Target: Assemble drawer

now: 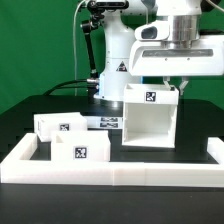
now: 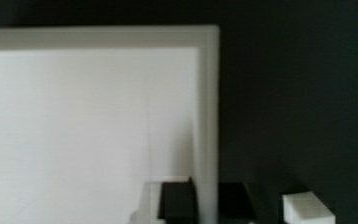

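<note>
The drawer's large open-faced white case (image 1: 150, 122) stands upright at the exterior view's right, with a square tag on its upper panel. My gripper (image 1: 172, 86) is at the case's top edge. In the wrist view the two black fingers (image 2: 174, 202) straddle a thin white wall of the case (image 2: 87, 120), one on each side and close against it, so the gripper (image 2: 204, 188) looks shut on that wall. Two small white trays with tags, one (image 1: 60, 126) and the other (image 1: 85, 148), sit apart on the black table at the exterior view's left.
The marker board (image 1: 105, 121) lies flat between the trays and the case. A low white rim (image 1: 110, 172) borders the table's front and sides. The robot base (image 1: 115, 60) stands behind the case. A small white piece (image 2: 311, 206) shows beside the fingers.
</note>
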`<state>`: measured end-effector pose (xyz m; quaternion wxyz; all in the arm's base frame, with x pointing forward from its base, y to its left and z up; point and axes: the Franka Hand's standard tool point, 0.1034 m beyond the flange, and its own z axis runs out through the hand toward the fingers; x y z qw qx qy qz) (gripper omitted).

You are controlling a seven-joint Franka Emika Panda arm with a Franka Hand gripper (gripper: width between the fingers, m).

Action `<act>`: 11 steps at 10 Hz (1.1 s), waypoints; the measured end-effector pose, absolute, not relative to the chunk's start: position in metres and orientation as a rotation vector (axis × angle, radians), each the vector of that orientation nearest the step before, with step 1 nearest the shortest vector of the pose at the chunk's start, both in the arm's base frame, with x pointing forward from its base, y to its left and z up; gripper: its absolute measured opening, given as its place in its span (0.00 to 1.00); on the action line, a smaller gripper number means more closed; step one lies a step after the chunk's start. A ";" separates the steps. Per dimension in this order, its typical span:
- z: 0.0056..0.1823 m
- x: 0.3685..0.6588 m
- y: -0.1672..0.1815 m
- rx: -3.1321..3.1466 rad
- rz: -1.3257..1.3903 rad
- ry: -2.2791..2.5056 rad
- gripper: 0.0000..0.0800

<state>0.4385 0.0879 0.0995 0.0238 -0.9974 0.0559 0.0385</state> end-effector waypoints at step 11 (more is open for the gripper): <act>0.100 0.502 0.097 -3.059 0.036 0.178 0.05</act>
